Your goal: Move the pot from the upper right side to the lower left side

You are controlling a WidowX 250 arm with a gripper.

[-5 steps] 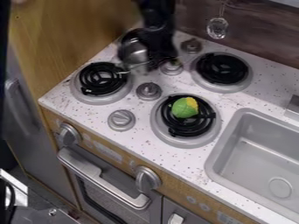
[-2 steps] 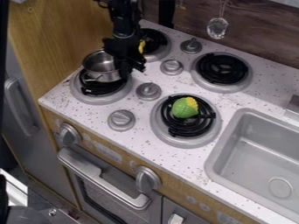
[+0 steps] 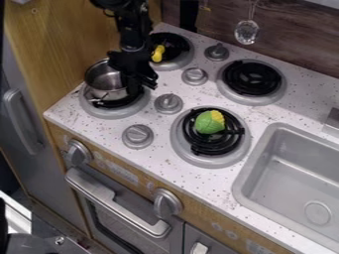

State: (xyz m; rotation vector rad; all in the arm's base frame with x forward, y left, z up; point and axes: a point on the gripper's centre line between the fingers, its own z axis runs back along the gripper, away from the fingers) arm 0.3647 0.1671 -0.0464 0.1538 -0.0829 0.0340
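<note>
Just beside the gripper (image 3: 147, 82), on its left as we look, we see the silver metal pot (image 3: 107, 93). The gripper covers the right part of this pot, but we cannot tell if it is open or closed, nor if it is gripping the pot. The pot is over the front left burner (image 3: 122, 112); whether its bottom touches the coils, we cannot say. Behind the gripper is the rear left burner (image 3: 179, 62), with a yellow toy piece (image 3: 157, 53) on it. To the right of the gripper, and nearer to us, a green and yellow toy vegetable (image 3: 210, 122) (it resembles an ear of corn) lies on the front right burner (image 3: 207, 160). Well apart from the gripper, farther to the right, we find the gray sink (image 3: 248, 181).
</note>
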